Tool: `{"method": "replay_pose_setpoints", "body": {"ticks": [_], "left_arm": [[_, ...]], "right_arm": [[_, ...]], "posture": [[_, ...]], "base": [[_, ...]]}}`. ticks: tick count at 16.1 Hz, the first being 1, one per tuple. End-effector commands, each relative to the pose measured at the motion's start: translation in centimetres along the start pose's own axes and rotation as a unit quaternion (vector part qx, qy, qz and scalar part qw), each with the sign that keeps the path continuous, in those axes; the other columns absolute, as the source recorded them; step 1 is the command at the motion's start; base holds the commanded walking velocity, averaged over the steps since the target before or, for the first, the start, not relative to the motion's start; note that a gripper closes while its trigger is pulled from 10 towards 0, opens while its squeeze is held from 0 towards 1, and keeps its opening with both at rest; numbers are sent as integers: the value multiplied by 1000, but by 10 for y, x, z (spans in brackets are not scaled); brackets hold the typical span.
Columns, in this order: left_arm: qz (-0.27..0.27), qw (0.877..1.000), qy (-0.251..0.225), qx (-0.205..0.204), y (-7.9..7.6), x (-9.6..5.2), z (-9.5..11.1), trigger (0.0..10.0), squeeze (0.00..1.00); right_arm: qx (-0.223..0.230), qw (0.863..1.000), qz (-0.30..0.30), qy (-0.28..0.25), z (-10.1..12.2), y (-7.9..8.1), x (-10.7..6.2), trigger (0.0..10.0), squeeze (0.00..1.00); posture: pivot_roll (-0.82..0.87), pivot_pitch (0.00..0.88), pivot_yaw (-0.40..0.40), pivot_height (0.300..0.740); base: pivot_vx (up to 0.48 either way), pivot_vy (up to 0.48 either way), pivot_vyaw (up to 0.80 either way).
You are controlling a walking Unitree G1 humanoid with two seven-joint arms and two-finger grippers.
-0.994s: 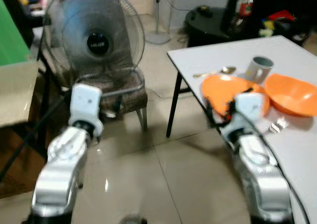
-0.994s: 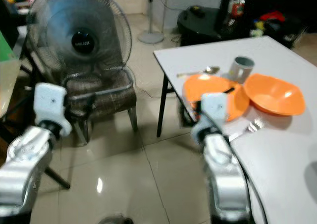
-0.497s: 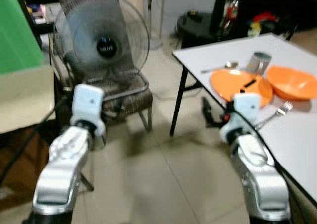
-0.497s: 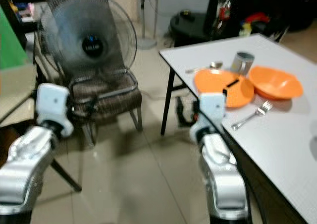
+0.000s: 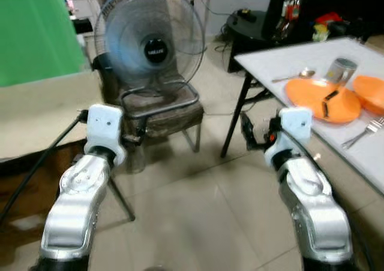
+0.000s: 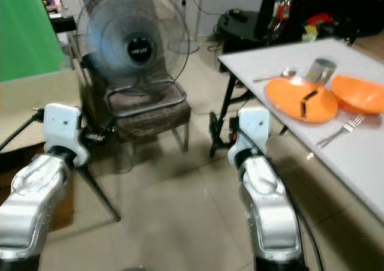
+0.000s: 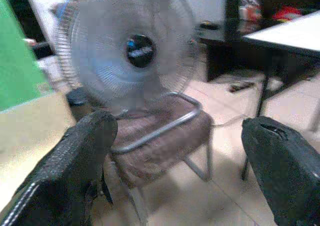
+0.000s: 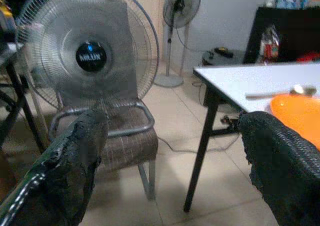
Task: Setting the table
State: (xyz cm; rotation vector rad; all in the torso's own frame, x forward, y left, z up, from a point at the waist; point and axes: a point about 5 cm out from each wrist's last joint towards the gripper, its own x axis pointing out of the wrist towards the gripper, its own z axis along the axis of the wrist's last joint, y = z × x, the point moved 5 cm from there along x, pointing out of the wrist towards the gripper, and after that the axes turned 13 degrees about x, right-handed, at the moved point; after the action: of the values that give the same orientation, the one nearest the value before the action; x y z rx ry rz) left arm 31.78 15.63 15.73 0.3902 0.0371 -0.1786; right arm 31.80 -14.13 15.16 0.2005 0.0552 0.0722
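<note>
From the left eye view, the white counter [image 5: 303, 58] stands off to the robot's right with the table things gathered near its corner: an orange plate [image 5: 322, 93] with a small dark object on it, a metal cup [image 5: 342, 71] and a spoon [image 5: 292, 76] behind the plate, an orange bowl [image 5: 371, 93] beside it and a fork [image 5: 364, 133] in front, probably grouped there for laying out. Both silver arms reach forward at chest height over the tiled floor [image 5: 198, 211], well short of the counter. In the right eye view, a fan [image 6: 137, 43] sits on a brown chair [image 6: 147, 112] straight ahead, between the arms. In the left wrist view, the left claw [image 7: 180, 166] is spread wide with nothing between its fingers, pointing at the chair. In the right wrist view, the right claw [image 8: 170, 166] is likewise wide apart and empty, aimed at the gap between chair and counter leg [image 8: 200, 151], with the plate's edge just past one finger.
</note>
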Motion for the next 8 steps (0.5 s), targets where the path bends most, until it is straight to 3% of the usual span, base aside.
{"method": "replay_pose_setpoints", "body": {"ticks": [1, 8], "left_arm": [[12, 1000, 4, 4, 8, -2, -1, 10000, 0], [6, 1000, 1, 4, 5, -2, 0, 10000, 0]], "right_arm": [[6, 1000, 3, 5, -1, 1, 1, 10000, 1000], [9, 1000, 9, 11, -5, 4, 1, 10000, 1000]], "posture": [[86, 0, 6, 740], [89, 0, 2, 740]], "base": [[0, 382, 0], [0, 380, 0]]}}
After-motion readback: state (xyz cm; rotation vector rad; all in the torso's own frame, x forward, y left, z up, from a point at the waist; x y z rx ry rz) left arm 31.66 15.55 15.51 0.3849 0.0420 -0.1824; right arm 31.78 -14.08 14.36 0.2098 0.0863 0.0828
